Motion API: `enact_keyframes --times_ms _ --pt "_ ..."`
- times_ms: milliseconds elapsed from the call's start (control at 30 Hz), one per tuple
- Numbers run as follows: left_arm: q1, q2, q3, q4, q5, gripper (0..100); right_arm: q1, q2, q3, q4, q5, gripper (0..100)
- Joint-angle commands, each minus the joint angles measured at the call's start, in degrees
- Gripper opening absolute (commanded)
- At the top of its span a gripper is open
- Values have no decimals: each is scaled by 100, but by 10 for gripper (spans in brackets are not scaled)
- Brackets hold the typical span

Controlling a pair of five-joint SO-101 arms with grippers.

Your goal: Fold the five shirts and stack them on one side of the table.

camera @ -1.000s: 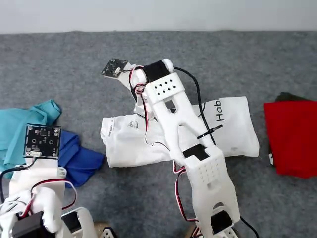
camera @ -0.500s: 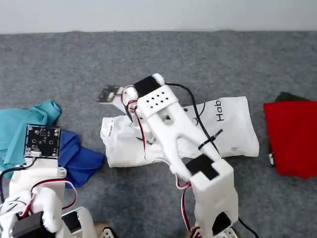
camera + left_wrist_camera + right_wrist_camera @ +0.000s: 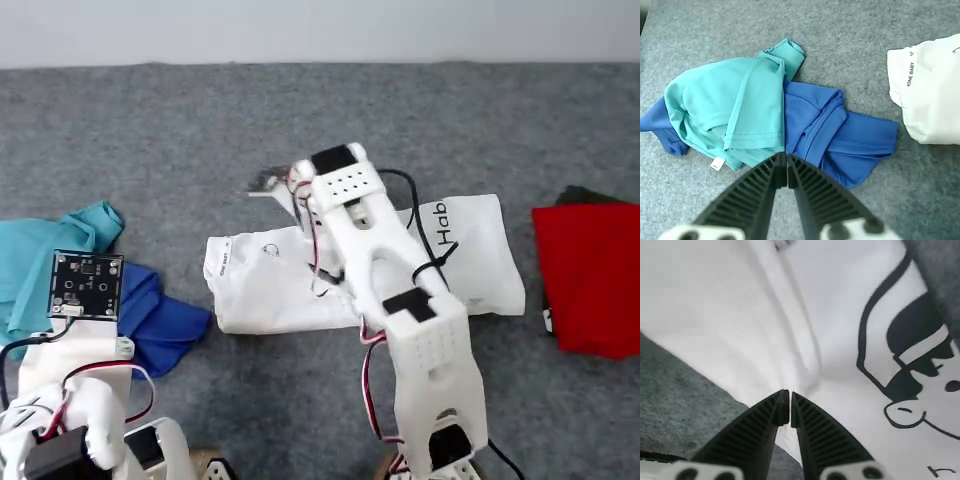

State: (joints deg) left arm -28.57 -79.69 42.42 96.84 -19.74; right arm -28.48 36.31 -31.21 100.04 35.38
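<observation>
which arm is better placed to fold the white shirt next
Right: the right claw hangs directly over the white shirt, while the left claw sits over the teal shirt and blue shirt.

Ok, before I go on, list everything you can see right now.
white shirt: one, white with black print, table centre, under the right arm.
teal shirt: one, teal, crumpled, left side, lying partly over the blue one.
blue shirt: one, blue, crumpled, left side, near the white shirt.
red shirt: one, red, lying flat, right edge.
dark cloth: one, dark, peeking out behind the red shirt; too little shows to identify.
table: one, grey.
left gripper: one, black fingers, shut, above the teal and blue shirts.
right gripper: one, black fingers, shut, over the white shirt's edge.
</observation>
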Motion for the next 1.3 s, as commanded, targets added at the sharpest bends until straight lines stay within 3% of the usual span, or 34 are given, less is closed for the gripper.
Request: enact_keyframes --times_ms 0,267,467,800,1067,1267 --pt "0 -44 4 -132 53 15 -462 -734 -527 233 26 9" --pt "0 -44 4 -132 53 15 -1086 -84 -545 -409 -290 9" --pt "0 -53 -4 -132 35 15 -514 884 -571 -1033 -290 9" --pt "0 -53 -4 -132 35 15 -664 295 -1538 251 -343 9" --pt "-53 -53 -31 -132 44 15 -576 -637 -1556 286 -1310 16" --pt "-492 -9 -22 -440 62 15 22 -998 -1345 303 -1732 138"
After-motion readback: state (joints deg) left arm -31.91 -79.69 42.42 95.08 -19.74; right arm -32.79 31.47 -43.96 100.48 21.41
